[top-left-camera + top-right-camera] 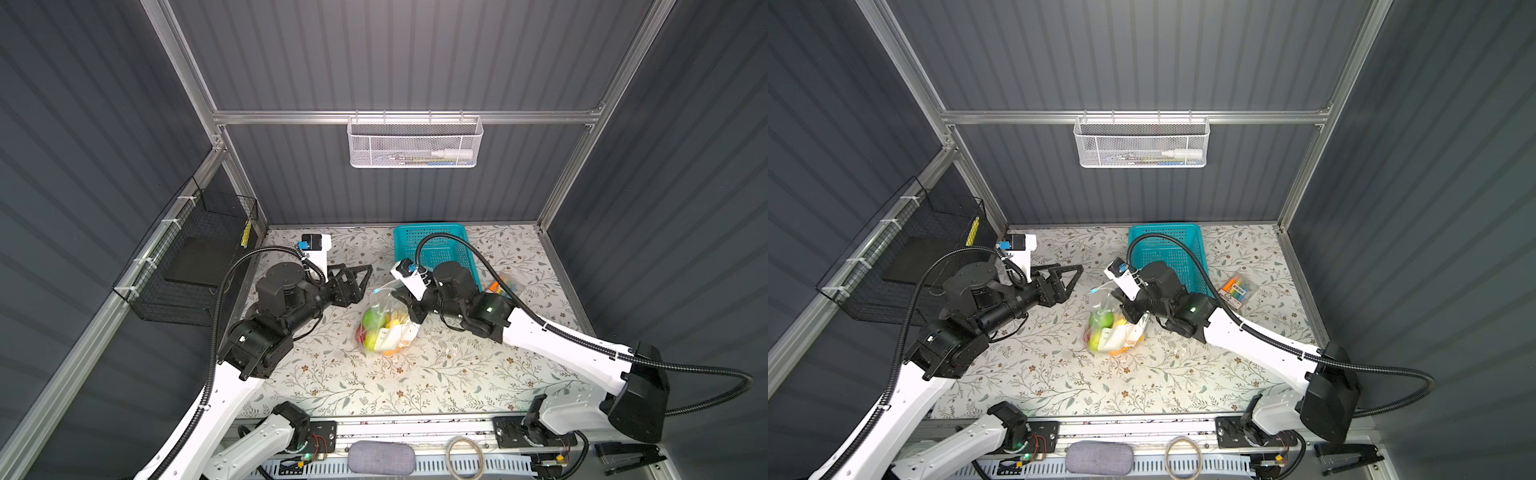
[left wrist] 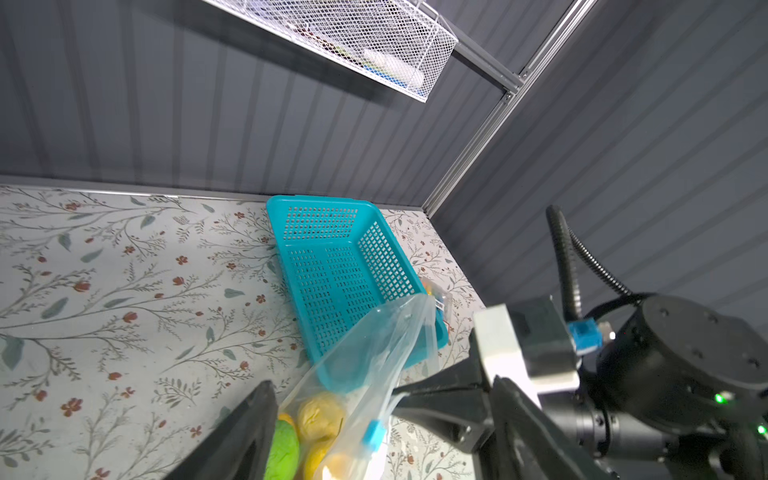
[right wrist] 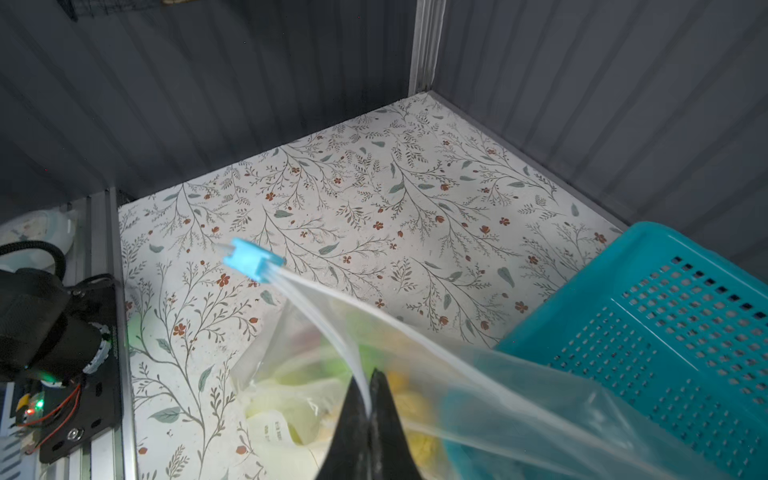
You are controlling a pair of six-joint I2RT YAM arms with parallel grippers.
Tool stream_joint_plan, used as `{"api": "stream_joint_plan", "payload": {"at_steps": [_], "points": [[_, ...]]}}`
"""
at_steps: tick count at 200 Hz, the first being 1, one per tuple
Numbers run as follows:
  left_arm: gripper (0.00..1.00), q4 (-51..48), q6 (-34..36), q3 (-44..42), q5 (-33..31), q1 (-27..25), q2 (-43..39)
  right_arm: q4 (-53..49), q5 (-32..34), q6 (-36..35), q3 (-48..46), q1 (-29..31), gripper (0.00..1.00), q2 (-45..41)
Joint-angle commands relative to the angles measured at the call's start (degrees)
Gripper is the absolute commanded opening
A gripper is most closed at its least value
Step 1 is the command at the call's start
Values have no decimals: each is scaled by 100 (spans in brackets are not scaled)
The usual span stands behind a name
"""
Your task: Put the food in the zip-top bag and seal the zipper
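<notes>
Zip-top bag [image 1: 384, 328] with food [image 1: 370, 320] inside, on the desk [image 1: 415, 382] just before the teal basket [image 1: 432, 245]; right hand [image 3: 370, 374] clamped on the zipper [image 3: 324, 328] — seemingly tensioning it; left hand [image 1: 355, 272] wide open, empty — farther from the basket.

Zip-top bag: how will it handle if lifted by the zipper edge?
Probably floppy: the zip-top bag film creases and sags below the right claw. Likely bottom-heavy, since the food pools low. Rounded pieces may shift.

Nothing really readable here tbh. The bag [image 1: 384, 322] has some print near its top and a white label [image 3: 277, 430] with tiny dark lines, but both are too blurry to make out.
</notes>
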Motion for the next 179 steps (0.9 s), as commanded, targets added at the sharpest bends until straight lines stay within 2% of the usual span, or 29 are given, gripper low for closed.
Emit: {"api": "stream_joint_plan", "payload": {"at_steps": [1,68,80,137,171,179], "points": [[75,130,319,-206,167,85,-4,421,-540,496,-234,-195,0,-221],[48,969,943,-885,1896,205,67,474,-1203,1157,-178,-605,0,-165],[46,932,1072,-937,1942,205,78,406,-1220,1225,-82,-629,0,-112],[47,1133,1263,-1109,2139,206,310,208,-1238,1292,168,-692,0,43],[44,1212,1307,-1046,2070,202,606,224,-1312,1276,168,-709,0,34],[40,1239,1320,-1044,2015,207,628,221,-1334,1268,181,-707,0,46]]}}
